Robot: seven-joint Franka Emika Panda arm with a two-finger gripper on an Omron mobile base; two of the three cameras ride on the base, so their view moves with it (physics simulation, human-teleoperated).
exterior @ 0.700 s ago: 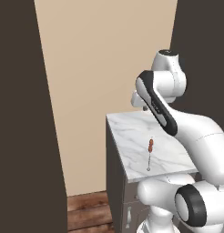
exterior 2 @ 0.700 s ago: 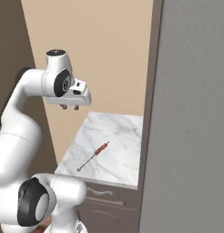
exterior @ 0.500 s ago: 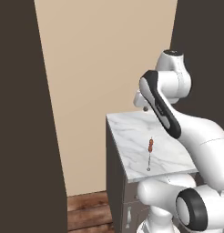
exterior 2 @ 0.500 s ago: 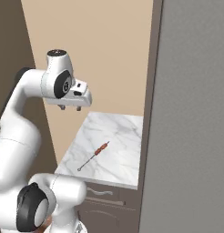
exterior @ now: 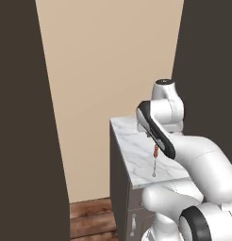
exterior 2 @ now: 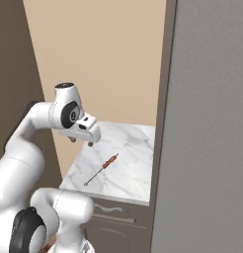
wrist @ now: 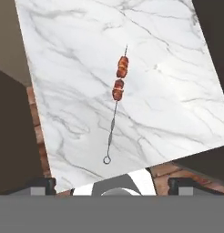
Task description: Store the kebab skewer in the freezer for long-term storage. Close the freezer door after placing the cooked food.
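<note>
The kebab skewer (wrist: 116,100) lies flat on the white marble counter (wrist: 177,104), with two reddish-brown meat chunks near its pointed end and its ring toward the counter's front edge. The skewer (exterior 2: 102,167) lies diagonally on the counter, and in the left base view the skewer (exterior: 155,159) shows just beside my forearm. My gripper (exterior 2: 80,142) hovers above the counter's left part, apart from the skewer, open and holding nothing. Its fingertips (wrist: 41,184) stand wide apart. The freezer (exterior 2: 207,128) is a flat matte-grey face to the right of the counter; no handle shows.
Dark brown cabinets (exterior: 23,117) rise to the left of the counter and behind it on the right. A beige wall (exterior: 108,61) is at the back. Grey drawers (exterior 2: 111,217) sit under the counter, with wooden floor (exterior: 89,219) below.
My hand has come down closer to the counter, above the skewer. The skewer has not moved.
</note>
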